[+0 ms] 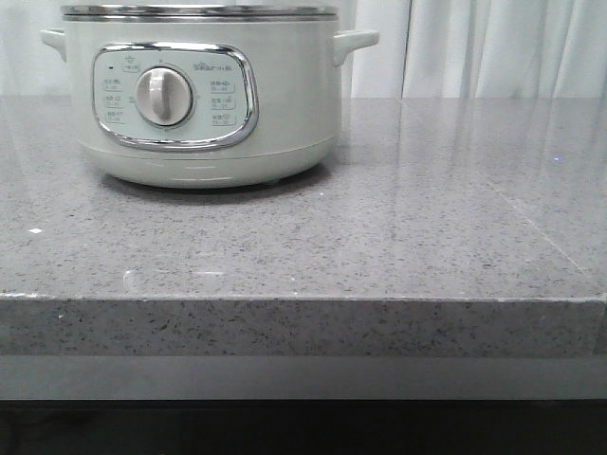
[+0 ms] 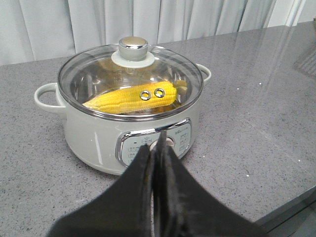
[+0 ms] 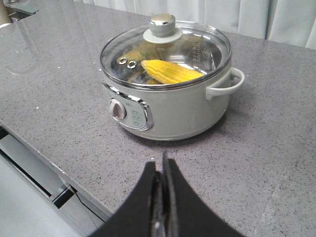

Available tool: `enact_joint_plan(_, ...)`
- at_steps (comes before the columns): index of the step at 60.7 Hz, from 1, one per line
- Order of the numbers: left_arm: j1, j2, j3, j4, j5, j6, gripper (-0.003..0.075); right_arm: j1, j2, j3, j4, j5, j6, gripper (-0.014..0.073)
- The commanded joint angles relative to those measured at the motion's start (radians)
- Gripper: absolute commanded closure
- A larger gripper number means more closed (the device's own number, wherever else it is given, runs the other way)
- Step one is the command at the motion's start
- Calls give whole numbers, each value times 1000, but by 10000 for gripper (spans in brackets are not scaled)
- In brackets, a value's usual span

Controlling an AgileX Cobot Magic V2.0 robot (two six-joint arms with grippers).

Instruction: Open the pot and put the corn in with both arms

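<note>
pot (image 1: 199, 90) sits on the grey speckled countertop (image 1: 398, 237), left of centre in the front view, control panel (image 1: 174, 96) and dial knob (image 1: 163, 96) facing the camera. two small side handles stick out left and right near the rim. glass lid (image 2: 131, 79) is on the pot, seated on the metal rim, chrome lid knob (image 2: 133, 45) on top in the middle. two small steam vents show in the glass.

corn (image 2: 131, 98) is inside the pot, lying flat under the closed lid, visible through the glass in both wrist views. front view can't see it, pot top is cropped.

left gripper (image 2: 157, 148) has its fingers pressed together, nothing between them, held off the pot on the panel side. right gripper (image 3: 162, 170) likewise has its fingers together and empty, above the countertop, well apart from the pot. neither arm shows in the front view. white curtain (image 1: 493, 47) behind the counter.
</note>
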State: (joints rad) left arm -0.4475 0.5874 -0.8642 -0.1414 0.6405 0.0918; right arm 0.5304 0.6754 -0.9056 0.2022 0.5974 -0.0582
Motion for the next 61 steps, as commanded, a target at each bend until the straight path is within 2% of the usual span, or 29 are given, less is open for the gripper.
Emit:
enact_joint_plan(1,1,2,-24,-7,-79,-1,741,-5,-1,-24,6,-73,-2,662)
enact_joint_plan(6,-3,-3,-5,-9,-109,-1,741,-5,-1,-24,6,-73,-2,662)
enact_joint_plan(12,32,-38,64,-2,-216,-1,741,-5,-1,-24,6,-74,-2,662)
enact_joint_plan(29,305,-309,441,-22,-367,-5,741,-5,-1,-24,6,-74,-2,662)
enact_joint_plan(39,432,-475,668,-121,-460,-5,741,-5,-1,-24,6,-74,-2,662)
enact_joint_plan(51,427,-592,787,-94,-504,-12,741,-5,-1,-24,6,-74,-2,662)
enact_joint_plan(61,406,-614,833,88,-540,-197,741,-5,-3,-24,6,-75,-2,662)
